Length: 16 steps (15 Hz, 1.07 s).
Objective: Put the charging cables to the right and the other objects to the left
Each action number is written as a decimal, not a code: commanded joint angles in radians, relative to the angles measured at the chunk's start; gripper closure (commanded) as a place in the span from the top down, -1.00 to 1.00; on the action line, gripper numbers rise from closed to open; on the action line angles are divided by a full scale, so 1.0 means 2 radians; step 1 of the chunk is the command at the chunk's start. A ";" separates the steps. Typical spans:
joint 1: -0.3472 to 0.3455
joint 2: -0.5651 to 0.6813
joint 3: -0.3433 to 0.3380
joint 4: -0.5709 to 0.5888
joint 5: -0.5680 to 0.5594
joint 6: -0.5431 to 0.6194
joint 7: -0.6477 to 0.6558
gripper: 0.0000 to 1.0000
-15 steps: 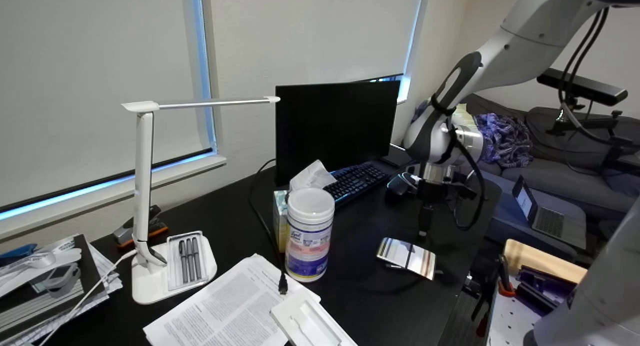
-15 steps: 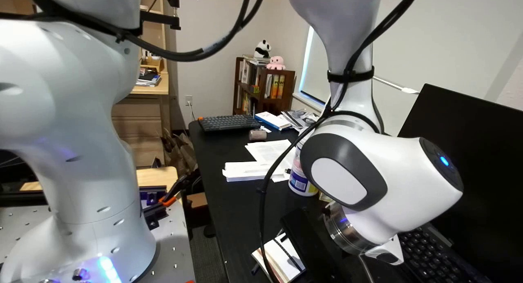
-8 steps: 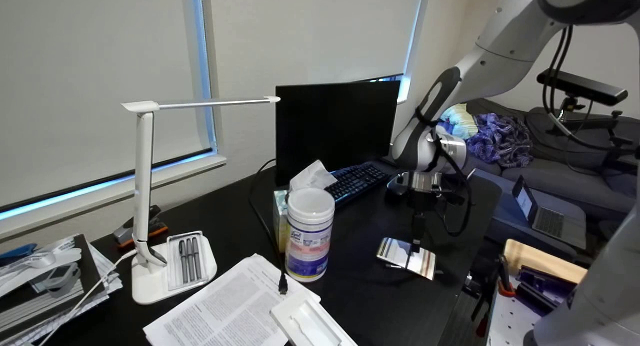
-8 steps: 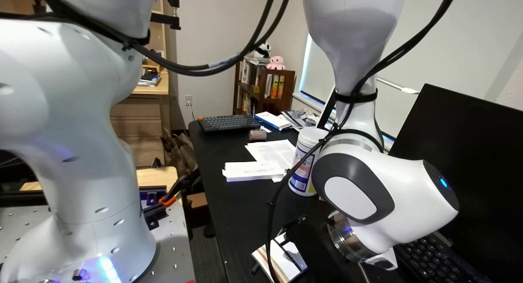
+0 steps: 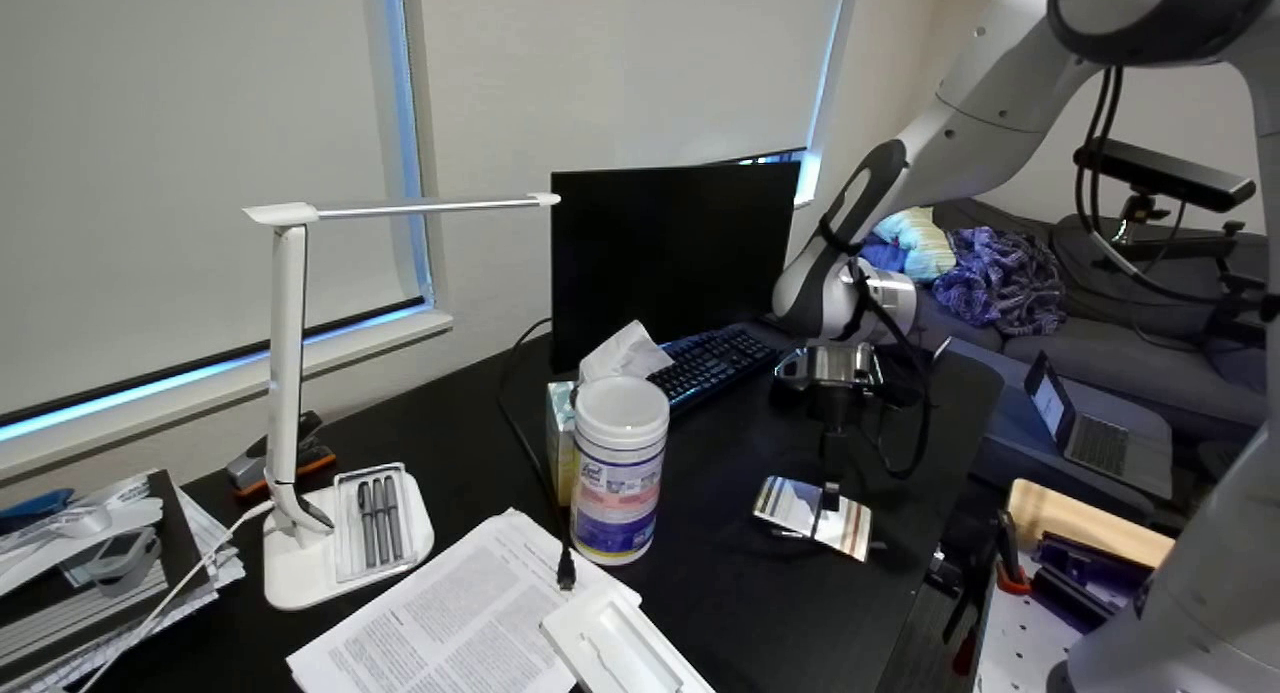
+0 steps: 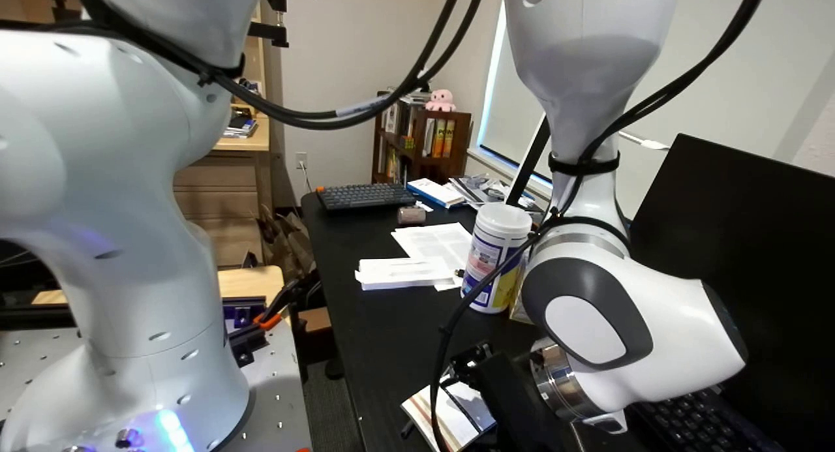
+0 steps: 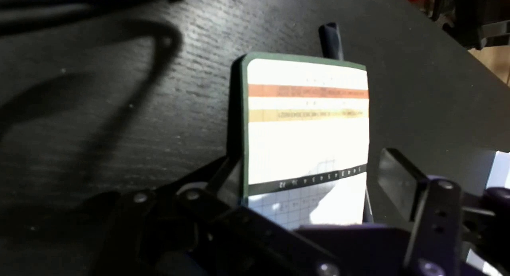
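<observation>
Straddling a flat striped rectangle (image 7: 308, 142) with gripper (image 7: 312, 178) spread wide

Wrist view, mid-frame: noted glossy white face, dark green rim, rounded upper-left corner; orange and ochre bands above, black strip and faint grid below. Saw a dark rod-like tip (image 7: 331, 39) protruding past the top edge, and wood-grained black desk (image 7: 191, 89) at upper left. Found rectangle between the pads (image 7: 394, 180): close by the left-of-frame one (contact not readable), apart from the right-of-frame one. Judged nothing gripped. In both exterior views, located in lower half of frame, beneath gripper.
</observation>
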 commanded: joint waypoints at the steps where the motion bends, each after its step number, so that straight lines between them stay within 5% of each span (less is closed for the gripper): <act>1: -0.013 0.011 0.007 0.013 -0.014 -0.019 -0.004 0.21; 9: -0.017 0.005 0.007 0.011 -0.014 -0.024 -0.009 -0.86; 16: -0.024 -0.034 0.006 -0.010 -0.006 -0.038 -0.029 -0.93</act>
